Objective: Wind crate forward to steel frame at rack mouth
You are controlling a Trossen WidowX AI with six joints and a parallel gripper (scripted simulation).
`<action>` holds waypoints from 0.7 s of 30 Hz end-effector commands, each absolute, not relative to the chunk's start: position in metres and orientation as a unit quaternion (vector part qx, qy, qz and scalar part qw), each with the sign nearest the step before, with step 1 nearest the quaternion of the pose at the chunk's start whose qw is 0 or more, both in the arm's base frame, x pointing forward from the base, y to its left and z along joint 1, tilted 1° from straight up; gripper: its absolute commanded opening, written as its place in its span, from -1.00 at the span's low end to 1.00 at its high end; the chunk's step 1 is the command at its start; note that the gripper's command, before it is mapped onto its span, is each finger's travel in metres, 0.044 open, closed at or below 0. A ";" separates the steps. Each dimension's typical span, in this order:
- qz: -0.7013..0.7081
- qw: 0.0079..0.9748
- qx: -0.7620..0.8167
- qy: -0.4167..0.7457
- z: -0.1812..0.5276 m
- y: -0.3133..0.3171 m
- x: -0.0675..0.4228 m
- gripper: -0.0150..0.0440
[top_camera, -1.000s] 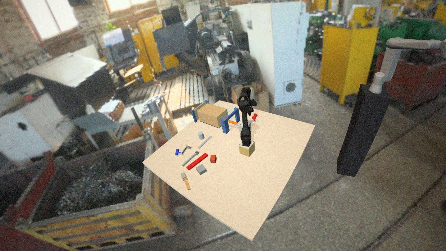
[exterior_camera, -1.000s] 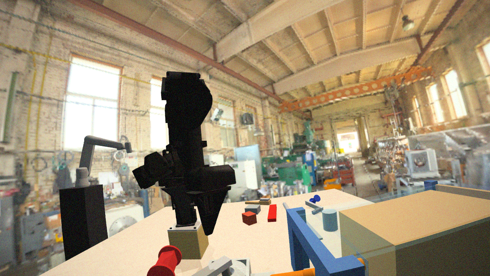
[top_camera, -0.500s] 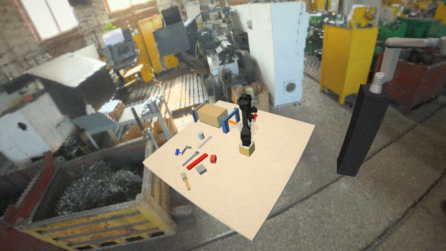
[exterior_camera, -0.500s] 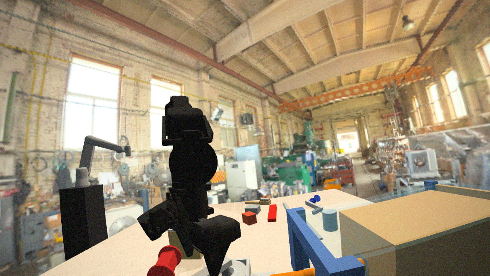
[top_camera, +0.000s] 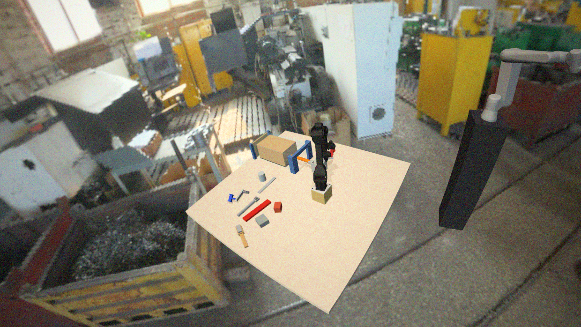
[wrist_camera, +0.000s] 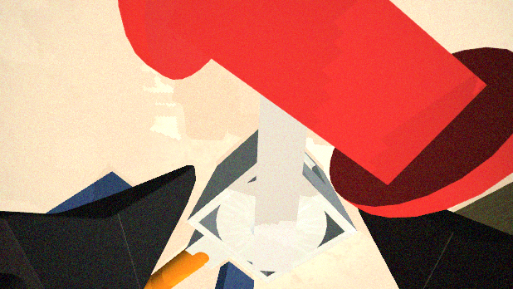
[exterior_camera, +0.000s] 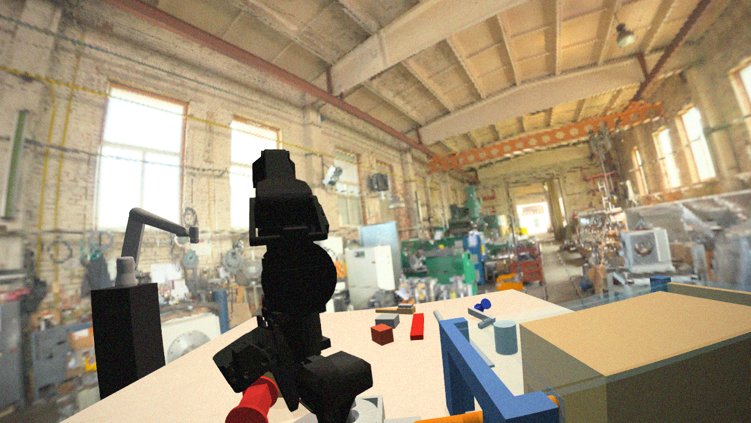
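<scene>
The tan crate (top_camera: 276, 148) (exterior_camera: 646, 325) sits flat in the clear-panelled cubby, its front short of the blue steel frame (top_camera: 293, 164) (exterior_camera: 472, 362). An orange strap (top_camera: 302, 159) (wrist_camera: 178, 267) runs to the winch (exterior_camera: 375, 408) (wrist_camera: 274, 249). The handle's pale arm (wrist_camera: 278, 166) stands over the winch top; its key end is hidden. Its red grip (top_camera: 332, 152) (exterior_camera: 257, 402) (wrist_camera: 315, 75) sticks out to the side. My gripper (exterior_camera: 307, 414) (wrist_camera: 271, 176) is open, low over the winch. The red grip overlaps the right finger in the wrist view; whether they touch cannot be told.
A grey cylinder (top_camera: 261, 176), a red bar (top_camera: 256, 210), a red cube (top_camera: 277, 206), a grey block (top_camera: 262, 220), a brush (top_camera: 242, 236), a blue-ended tool (top_camera: 230, 197) and several grey tools lie on the bench. My arm's base block (top_camera: 322, 195) stands near the winch.
</scene>
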State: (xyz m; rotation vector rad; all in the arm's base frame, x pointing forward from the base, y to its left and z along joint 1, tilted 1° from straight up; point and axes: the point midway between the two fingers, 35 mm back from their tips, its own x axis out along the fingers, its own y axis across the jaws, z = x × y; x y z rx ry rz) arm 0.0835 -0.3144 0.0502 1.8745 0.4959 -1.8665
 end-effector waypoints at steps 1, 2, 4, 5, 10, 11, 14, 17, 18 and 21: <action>-0.678 0.217 0.679 0.182 0.041 -0.312 0.083 1.00; -0.678 0.217 0.679 0.182 0.040 -0.312 0.083 1.00; -0.678 0.217 0.679 0.182 0.038 -0.312 0.083 1.00; -0.678 0.217 0.679 0.182 0.037 -0.312 0.083 1.00; -0.676 0.222 0.679 0.181 0.042 -0.314 0.083 0.64; -0.676 0.222 0.679 0.181 0.042 -0.314 0.083 0.56; -0.676 0.222 0.679 0.181 0.042 -0.314 0.083 0.29; -0.676 0.222 0.679 0.181 0.042 -0.314 0.083 0.02; -0.676 0.222 0.679 0.181 0.042 -0.314 0.083 -0.07; -0.676 0.222 0.679 0.181 0.042 -0.314 0.083 -0.14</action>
